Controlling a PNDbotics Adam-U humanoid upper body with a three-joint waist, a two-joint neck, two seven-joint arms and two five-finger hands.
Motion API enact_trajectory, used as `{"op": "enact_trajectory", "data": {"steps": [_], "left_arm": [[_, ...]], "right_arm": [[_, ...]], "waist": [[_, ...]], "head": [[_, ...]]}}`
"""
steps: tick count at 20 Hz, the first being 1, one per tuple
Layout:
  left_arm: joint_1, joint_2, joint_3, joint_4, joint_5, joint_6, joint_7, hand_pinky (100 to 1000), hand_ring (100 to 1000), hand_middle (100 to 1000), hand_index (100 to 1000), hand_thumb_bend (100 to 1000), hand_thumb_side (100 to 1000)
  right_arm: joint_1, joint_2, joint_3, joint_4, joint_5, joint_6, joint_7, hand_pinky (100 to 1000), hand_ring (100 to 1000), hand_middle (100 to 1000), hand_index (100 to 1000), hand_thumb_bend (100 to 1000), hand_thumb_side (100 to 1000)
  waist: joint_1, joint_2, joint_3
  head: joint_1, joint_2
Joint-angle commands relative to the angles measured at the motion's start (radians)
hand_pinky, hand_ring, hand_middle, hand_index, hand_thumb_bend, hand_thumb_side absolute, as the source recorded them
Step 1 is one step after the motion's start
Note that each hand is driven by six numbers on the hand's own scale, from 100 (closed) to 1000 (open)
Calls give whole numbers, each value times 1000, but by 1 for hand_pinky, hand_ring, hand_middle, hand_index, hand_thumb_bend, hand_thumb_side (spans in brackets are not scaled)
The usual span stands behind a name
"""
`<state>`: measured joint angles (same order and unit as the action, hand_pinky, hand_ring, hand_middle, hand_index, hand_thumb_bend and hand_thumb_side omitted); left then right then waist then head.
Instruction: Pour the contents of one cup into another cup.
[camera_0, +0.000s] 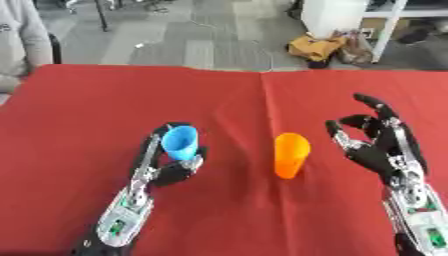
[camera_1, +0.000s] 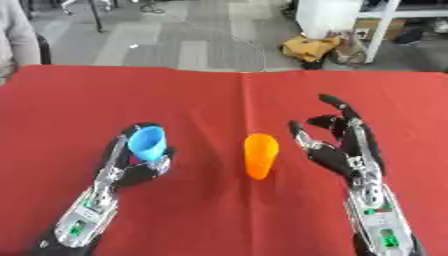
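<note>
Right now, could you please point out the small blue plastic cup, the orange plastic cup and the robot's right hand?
blue plastic cup (camera_0: 181, 142), left eye view, outer wall.
orange plastic cup (camera_0: 290, 152), left eye view, side wall.
right hand (camera_0: 378, 154), left eye view, palm.

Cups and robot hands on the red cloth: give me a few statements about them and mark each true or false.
1. The left robot hand holds the blue cup. True.
2. The right robot hand grips the orange cup. False: its fingers are spread open and it is beside the cup, apart from it.
3. The orange cup stands between the two hands. True.
4. The blue cup sits inside the orange cup. False: they are apart, blue to the left.
5. The table cover is green. False: it is red.
</note>
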<state>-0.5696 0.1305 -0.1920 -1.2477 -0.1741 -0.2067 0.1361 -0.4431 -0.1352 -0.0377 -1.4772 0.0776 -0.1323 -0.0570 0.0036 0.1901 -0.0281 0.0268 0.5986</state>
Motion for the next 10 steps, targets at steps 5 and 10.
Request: {"op": "enact_trajectory", "data": {"steps": [5,10], "left_arm": [[45,65,-24,-168,33,13,-33,511,491,498,728,372,100],[86,87,-28,-238,66,35,-53,514,492,499,729,377,100]], "right_arm": [[7,-16,-11,48,13,-25,7,767,621,883,877,424,100],[13,-21,-11,81,30,-52,31,782,640,903,889,434,106]], "waist": [[0,-15,7],[1,-17,13]], "head": [[-8,-10],[-13,-10]]}}
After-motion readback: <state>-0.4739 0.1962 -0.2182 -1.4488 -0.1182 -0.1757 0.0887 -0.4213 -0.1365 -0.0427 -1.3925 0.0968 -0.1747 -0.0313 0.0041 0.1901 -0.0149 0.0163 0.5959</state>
